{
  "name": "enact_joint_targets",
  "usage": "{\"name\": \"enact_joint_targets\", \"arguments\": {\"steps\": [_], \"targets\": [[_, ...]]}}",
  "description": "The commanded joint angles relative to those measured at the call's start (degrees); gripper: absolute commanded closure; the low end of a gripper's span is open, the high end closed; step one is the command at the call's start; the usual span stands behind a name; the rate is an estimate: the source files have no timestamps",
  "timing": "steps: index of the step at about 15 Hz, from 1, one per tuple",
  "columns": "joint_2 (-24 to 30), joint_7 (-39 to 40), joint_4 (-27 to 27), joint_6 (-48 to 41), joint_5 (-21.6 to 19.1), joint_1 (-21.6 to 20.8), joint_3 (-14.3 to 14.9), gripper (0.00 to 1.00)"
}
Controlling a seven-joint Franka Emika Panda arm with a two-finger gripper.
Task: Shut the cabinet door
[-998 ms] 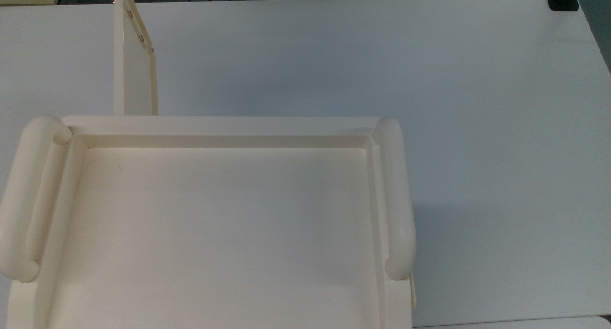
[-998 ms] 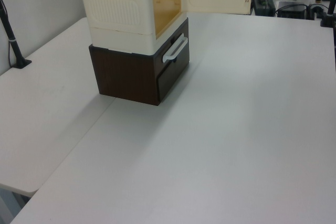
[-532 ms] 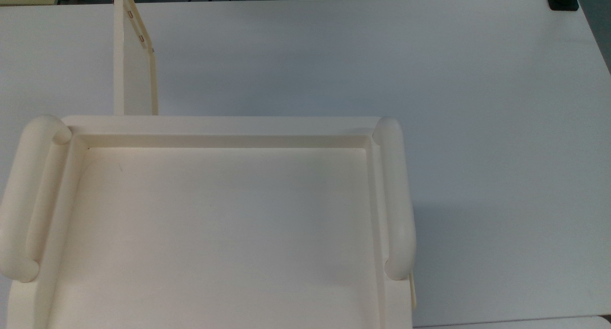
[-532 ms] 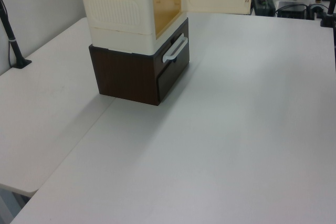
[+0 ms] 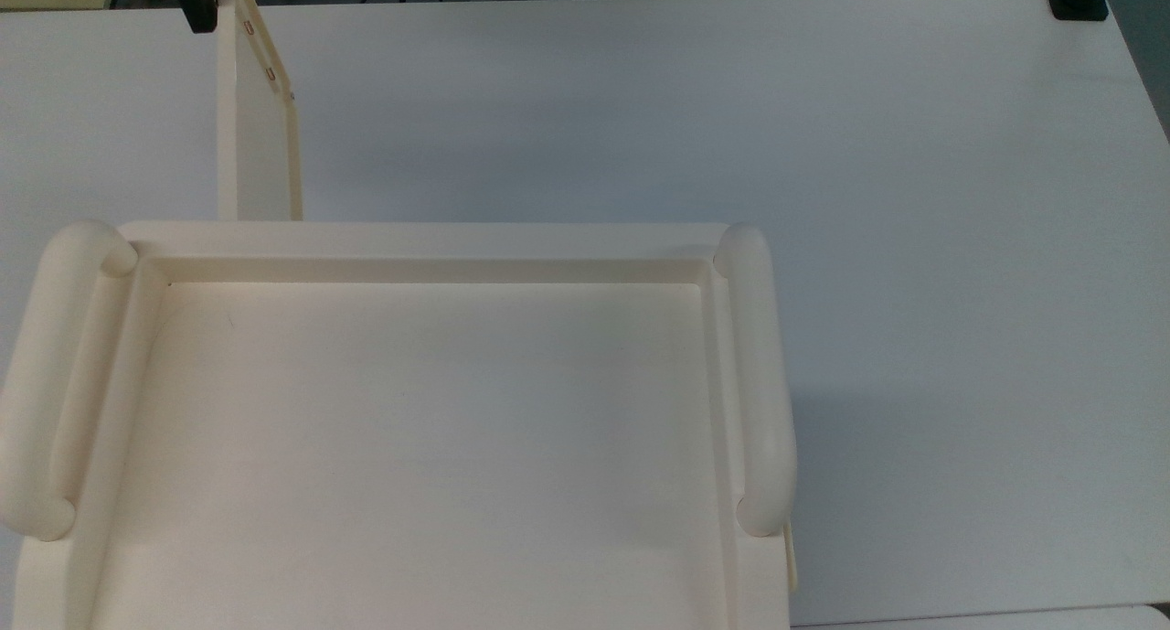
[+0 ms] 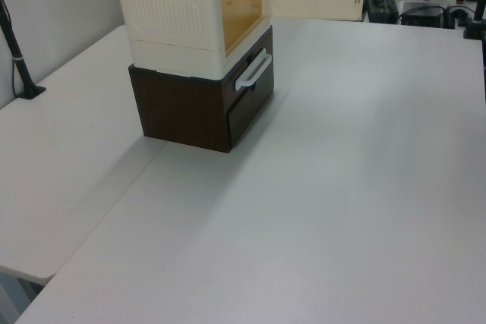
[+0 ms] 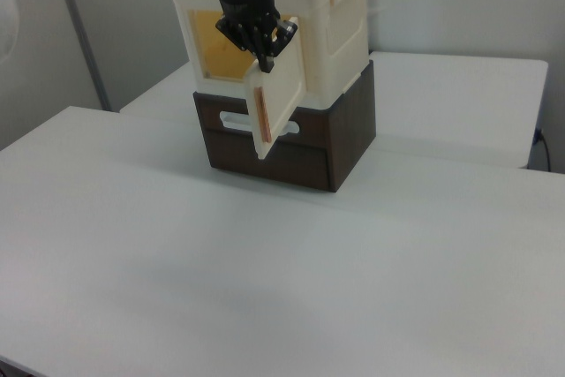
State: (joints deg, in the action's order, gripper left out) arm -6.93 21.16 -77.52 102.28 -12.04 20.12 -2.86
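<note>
White table (image 6: 364,187), dark brown drawer unit (image 6: 199,108) directly on it

I see a cream cabinet (image 7: 335,24) with an open front and amber interior (image 6: 241,5), its cream cabinet door (image 7: 278,86) edged reddish-brown, sitting on a dark brown drawer unit (image 6: 190,108) with a pale grey handle (image 6: 254,71); my gripper (image 7: 263,52) is black, the bench (image 5: 731,109) plain white

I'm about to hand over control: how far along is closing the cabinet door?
Nothing looks done: the cabinet door stands wide open, swung out from the cabinet, whose amber interior shows. In hand: the gripper is at the door's free top edge in the right view; contact is unclear. Left: swinging the door back across the opening until it sits flush.
</note>
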Motion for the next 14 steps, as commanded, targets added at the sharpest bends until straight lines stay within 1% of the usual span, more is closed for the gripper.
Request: {"name": "enact_joint_targets", "arguments": {"steps": [1, 4, 7, 8, 12, 14], "targets": [[-0.9, 0.4, -0.8, -0.1, -1.6, -4.4, 0.0, 1.00], [-1.9, -1.6, -0.7, 2.9, -1.9, -7.6, 0.0, 1.00], [-4.1, -3.6, -0.4, 8.8, -3.0, -11.1, 0.0, 1.00], [-4.8, -4.6, -0.3, 11.8, -3.0, -12.3, 0.0, 1.00], [-8.1, -11.3, -0.3, 28.2, -2.8, -16.0, 0.0, 1.00], [-8.5, -12.6, -0.3, 30.3, -2.3, -16.0, 0.1, 1.00]]}}
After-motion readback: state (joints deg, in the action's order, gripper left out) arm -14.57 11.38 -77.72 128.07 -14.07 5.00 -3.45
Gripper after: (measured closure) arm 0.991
